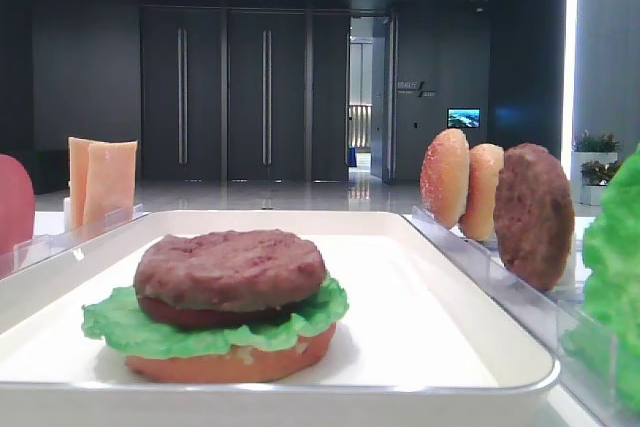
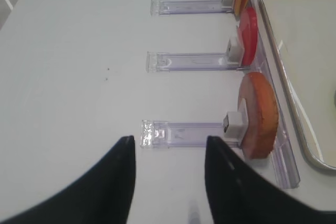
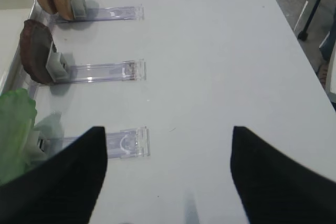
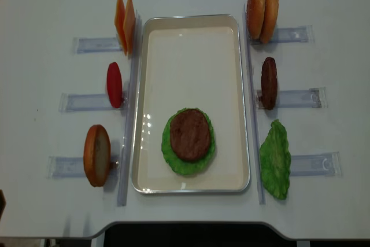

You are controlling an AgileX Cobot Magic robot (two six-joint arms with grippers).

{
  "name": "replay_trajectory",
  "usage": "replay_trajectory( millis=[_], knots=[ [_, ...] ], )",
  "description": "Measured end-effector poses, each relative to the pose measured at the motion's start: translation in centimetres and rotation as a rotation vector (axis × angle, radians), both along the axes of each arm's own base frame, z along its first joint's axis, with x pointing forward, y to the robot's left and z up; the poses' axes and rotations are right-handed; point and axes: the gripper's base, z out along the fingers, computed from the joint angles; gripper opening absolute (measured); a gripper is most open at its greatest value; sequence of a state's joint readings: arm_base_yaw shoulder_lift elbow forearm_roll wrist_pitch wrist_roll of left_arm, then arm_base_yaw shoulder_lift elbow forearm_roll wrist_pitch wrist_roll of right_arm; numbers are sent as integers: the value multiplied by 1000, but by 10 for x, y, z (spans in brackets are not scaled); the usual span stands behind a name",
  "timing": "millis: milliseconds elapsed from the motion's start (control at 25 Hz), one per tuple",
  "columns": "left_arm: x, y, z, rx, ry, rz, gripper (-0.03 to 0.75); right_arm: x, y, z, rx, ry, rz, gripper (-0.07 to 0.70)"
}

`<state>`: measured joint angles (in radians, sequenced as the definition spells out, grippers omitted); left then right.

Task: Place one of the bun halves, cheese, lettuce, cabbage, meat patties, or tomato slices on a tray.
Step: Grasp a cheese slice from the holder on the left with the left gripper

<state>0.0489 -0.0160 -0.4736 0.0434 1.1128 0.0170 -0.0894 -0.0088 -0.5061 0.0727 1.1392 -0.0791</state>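
Four layers stacked near the front of the white tray [image 4: 191, 27]: an orange-brown bun base [image 1: 230, 362] at the bottom, a ruffled green lettuce leaf [image 4: 188, 163] over it, a red tomato slice next, and a dark brown meat patty [image 4: 189, 135] on top, with the far part of the tray bare. Ranged along the left rim in clear plastic racks [image 4: 95, 44], all standing on edge: two pale orange cheese slices [image 4: 125, 21] at the far end, one red tomato slice [image 4: 114, 84] in the middle, one bun half [image 4: 97, 155] nearest the front. Mirrored on the right side: two bun halves [image 4: 262, 6] (one speckled with sesame) at the far end, a second meat patty [image 4: 269, 83] in the middle, another lettuce leaf [image 4: 275, 159] at the front, leaning beside the tray rim. Seen from the left wrist camera, left gripper [image 2: 169, 145] hanging over bare white table [image 2: 73, 66], fingers [image 2: 123, 171] apart with nothing between them, just short of the nearest rack's outer end and apart from the upright bun half. Seen from the right wrist camera, right gripper [image 3: 168, 135] likewise over bare table, fingers [image 3: 262, 171] spread wide and empty, the front lettuce leaf off to its left, nothing touched.
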Motion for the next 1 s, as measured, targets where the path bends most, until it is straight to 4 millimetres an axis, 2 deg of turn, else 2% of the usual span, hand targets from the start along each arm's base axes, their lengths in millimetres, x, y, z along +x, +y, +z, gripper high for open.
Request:
replay_trajectory(
  millis=[480, 760, 840, 880, 920, 1000],
  knots=[
    [0, 0, 0, 0, 0, 0, 200, 0, 0, 0, 0, 0, 0, 477],
    [0, 0, 0, -5, 0, -3, 170, 0, 0, 0, 0, 0, 0, 477],
    [0, -1, 0, -7, 0, -5, 195, 0, 0, 0, 0, 0, 0, 477],
    [0, -1, 0, -8, 0, -5, 237, 0, 0, 0, 0, 0, 0, 477],
    [0, -1, 0, -8, 0, -5, 307, 0, 0, 0, 0, 0, 0, 477],
    [0, -1, 0, -8, 0, -5, 497, 0, 0, 0, 0, 0, 0, 477]
  ],
)
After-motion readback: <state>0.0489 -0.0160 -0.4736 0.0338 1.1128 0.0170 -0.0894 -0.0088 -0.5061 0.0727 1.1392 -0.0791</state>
